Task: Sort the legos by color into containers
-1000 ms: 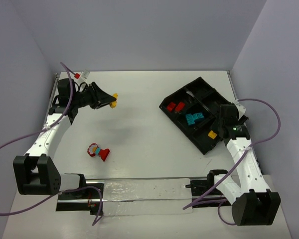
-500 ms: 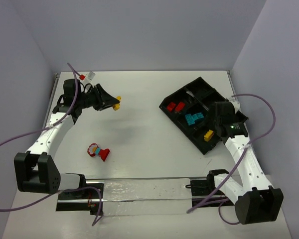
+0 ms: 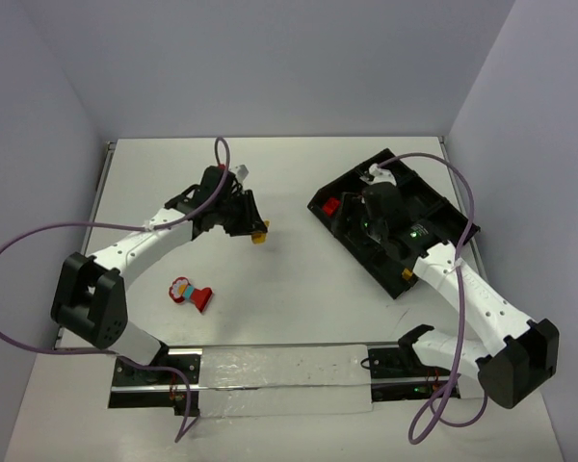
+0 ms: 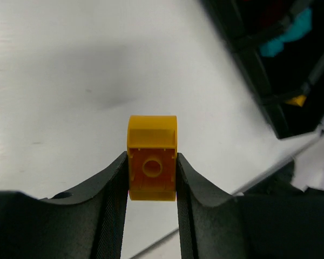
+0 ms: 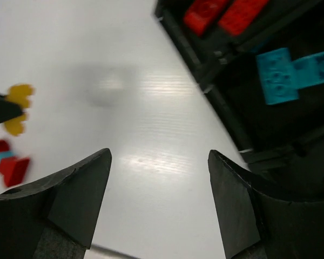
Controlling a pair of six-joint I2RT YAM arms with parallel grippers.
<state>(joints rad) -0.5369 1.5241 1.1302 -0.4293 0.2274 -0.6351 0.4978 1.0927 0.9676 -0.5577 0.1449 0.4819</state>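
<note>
Well out to the left of the black divided tray (image 3: 419, 188), a small clump of red, cyan and yellow bricks (image 3: 190, 293) lies alone on the white table (image 3: 299, 318), with neither arm near it. Moving right, the left gripper (image 4: 151, 167) is clamped on a single yellow brick (image 3: 260, 235). The wrist view shows both black fingers (image 4: 113, 183) pressed flat against its sides, and its hollow underside with the round tube faces the camera. That brick sits over bare table, about halfway between the clump and the tray's left corner, and touches nothing but the fingers. Now the tray itself: two red bricks (image 5: 227, 11) lie side by side in the compartment at its left corner. Cyan bricks (image 5: 291, 75) are in the next compartment along, and one small yellow piece (image 3: 407, 275) sits in the compartment at the near end. The right gripper (image 5: 159, 156) hangs by the tray's left edge with its jaws spread wide and nothing between them. Through the gap you see only white table and the tray's black wall, and the red and cyan bricks are apart from its fingers.
</note>
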